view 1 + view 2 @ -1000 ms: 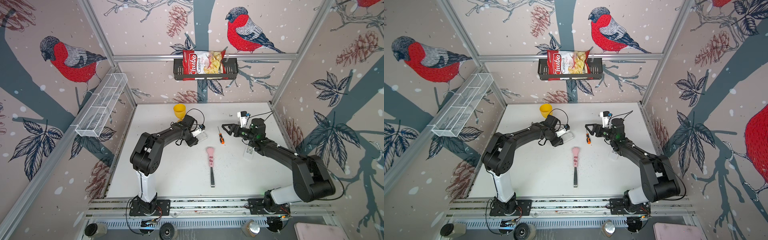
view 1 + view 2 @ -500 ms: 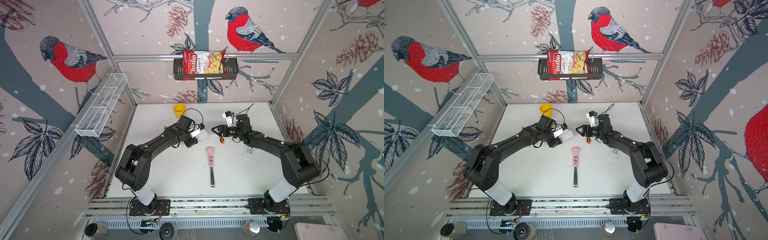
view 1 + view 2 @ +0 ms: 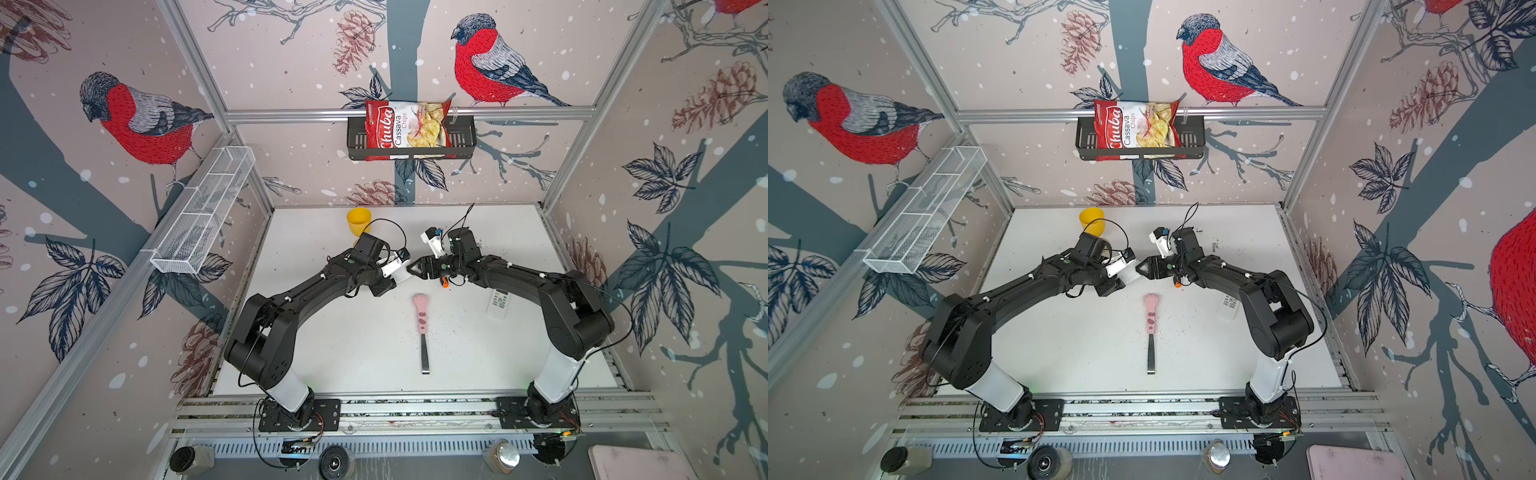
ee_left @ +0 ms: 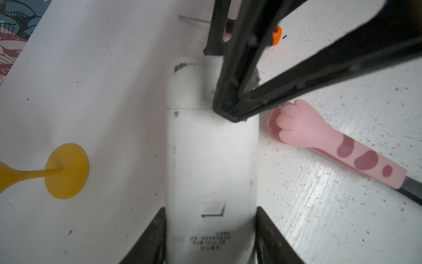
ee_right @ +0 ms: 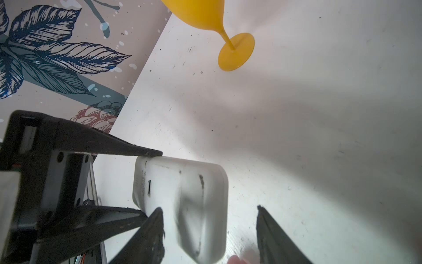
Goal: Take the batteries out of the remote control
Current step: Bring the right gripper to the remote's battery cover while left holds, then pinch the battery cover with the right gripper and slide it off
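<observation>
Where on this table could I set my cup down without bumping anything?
Bare table: the near strip either side of the pink-handled tool, between the arms, and the far right corner behind the right gripper. Crowded: the middle, where it and the left gripper meet at the remote, yellow goblet behind, screwdriver under the right arm.

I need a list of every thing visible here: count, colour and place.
remote control: one, white, held by left gripper
second remote: one, white, on table by right arm
goblet: one, yellow, back of table
paw-handled tool: one, pink handle, table middle
screwdriver: one, orange-black, mostly hidden under right arm
chips bag: one, red-white, in black basket on back wall
wire basket: one, white, left wall
batteries: none visible
left gripper: one, black, shut on remote control
right gripper: one, black, jaws apart at remote's end
</observation>
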Controlling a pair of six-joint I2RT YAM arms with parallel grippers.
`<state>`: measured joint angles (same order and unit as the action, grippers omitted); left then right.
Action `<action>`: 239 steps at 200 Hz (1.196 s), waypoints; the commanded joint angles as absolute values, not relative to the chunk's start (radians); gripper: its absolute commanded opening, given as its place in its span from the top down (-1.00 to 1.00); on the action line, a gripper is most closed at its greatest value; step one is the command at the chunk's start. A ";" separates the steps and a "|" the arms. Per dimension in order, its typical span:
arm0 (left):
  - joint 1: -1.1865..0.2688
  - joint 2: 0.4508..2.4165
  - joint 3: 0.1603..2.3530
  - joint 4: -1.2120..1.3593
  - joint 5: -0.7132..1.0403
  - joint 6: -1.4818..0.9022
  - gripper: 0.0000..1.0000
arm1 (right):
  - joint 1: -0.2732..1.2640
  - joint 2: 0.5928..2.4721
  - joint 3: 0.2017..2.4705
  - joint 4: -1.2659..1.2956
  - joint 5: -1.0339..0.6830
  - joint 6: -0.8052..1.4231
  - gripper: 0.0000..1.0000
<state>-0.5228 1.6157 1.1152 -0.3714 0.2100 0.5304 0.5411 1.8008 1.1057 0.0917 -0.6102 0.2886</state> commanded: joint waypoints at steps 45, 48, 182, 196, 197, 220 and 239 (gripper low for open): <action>-0.525 1.596 1.104 -0.325 0.222 0.534 0.34 | 0.555 1.826 1.146 0.072 -0.604 0.267 -0.13; -0.525 1.595 1.103 -0.324 0.222 0.535 0.34 | 0.557 1.825 1.147 0.072 -0.603 0.266 -0.12; -0.526 1.601 1.091 -0.310 0.208 0.525 0.37 | 0.562 1.832 1.147 0.070 -0.575 0.263 0.44; -0.525 1.600 1.092 -0.312 0.207 0.525 0.38 | 0.561 1.829 1.146 0.069 -0.574 0.261 0.51; -0.525 1.600 1.092 -0.311 0.207 0.525 0.38 | 0.561 1.829 1.145 0.069 -0.574 0.261 0.51; -0.525 1.594 1.088 -0.310 0.203 0.525 0.38 | 0.555 1.822 1.143 0.062 -0.562 0.257 0.52; -0.526 1.592 1.084 -0.309 0.201 0.525 0.38 | 0.542 1.805 1.133 0.066 -0.558 0.261 0.52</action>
